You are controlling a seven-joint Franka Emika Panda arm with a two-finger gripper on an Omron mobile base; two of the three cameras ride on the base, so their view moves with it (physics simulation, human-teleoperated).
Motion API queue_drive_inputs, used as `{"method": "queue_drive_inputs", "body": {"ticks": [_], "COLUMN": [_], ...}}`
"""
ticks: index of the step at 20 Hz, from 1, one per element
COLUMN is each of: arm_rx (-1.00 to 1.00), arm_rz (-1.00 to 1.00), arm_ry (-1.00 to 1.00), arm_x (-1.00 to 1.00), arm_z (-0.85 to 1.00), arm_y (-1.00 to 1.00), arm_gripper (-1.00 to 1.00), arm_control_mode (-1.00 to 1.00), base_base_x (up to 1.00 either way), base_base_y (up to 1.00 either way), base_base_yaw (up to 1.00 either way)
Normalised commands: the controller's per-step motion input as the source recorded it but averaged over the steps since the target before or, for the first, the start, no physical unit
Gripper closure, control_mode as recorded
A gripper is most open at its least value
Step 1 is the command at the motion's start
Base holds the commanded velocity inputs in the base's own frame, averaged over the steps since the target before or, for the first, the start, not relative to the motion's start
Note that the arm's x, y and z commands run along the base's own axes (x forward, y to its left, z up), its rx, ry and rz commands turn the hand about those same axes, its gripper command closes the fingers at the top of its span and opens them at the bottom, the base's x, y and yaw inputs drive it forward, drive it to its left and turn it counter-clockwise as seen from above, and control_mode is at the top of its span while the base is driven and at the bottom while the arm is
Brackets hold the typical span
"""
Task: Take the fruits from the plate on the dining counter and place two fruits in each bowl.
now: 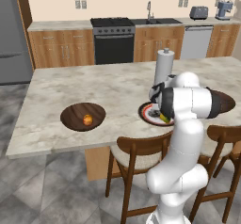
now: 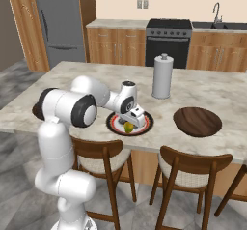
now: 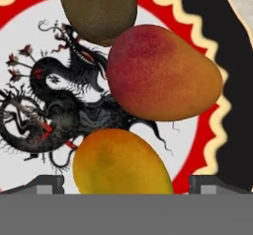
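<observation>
My gripper (image 3: 126, 187) hangs spread wide just above the plate (image 3: 29, 41), its two tips at the bottom corners of the hand view with the yellow-green fruit (image 3: 121, 162) between them, untouched. The red fruit (image 3: 163, 73) lies right of centre and the brown fruit (image 3: 99, 9) at the top. At centre-left of the left base view, the orange fruit (image 1: 87, 120) sits in a dark bowl (image 1: 70, 117) on the dining counter (image 1: 94, 84).

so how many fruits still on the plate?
3 on the plate: brown fruit at the hand view's top, red fruit beside it, yellow-green fruit nearest the open tool. The orange fruit is in a bowl.
</observation>
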Motion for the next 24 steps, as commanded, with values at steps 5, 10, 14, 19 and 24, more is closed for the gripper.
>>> {"method": "queue_drive_inputs", "body": {"ticks": [5, 10, 14, 19, 24], "arm_rx": [0.0, 0.0, 0.0, 0.0, 0.0], "arm_rz": [0.0, 0.0, 0.0, 0.01, 0.03], "arm_ry": [0.0, 0.0, 0.0, 0.0, 0.0], "arm_x": [0.04, -0.05, 0.02, 0.11, 0.06], "arm_z": [-0.18, -0.08, -0.09, -0.1, -0.02], "arm_y": [-0.01, 0.0, 0.0, 0.0, 0.02], "arm_gripper": [-1.0, -1.0, -1.0, 1.0, 1.0], "arm_control_mode": [-1.0, -1.0, -1.0, -1.0, -1.0], "base_base_x": [0.0, 0.0, 0.0, 0.0, 0.0], "base_base_y": [0.0, 0.0, 0.0, 0.0, 0.0], "base_base_yaw": [0.0, 0.0, 0.0, 0.0, 0.0]}}
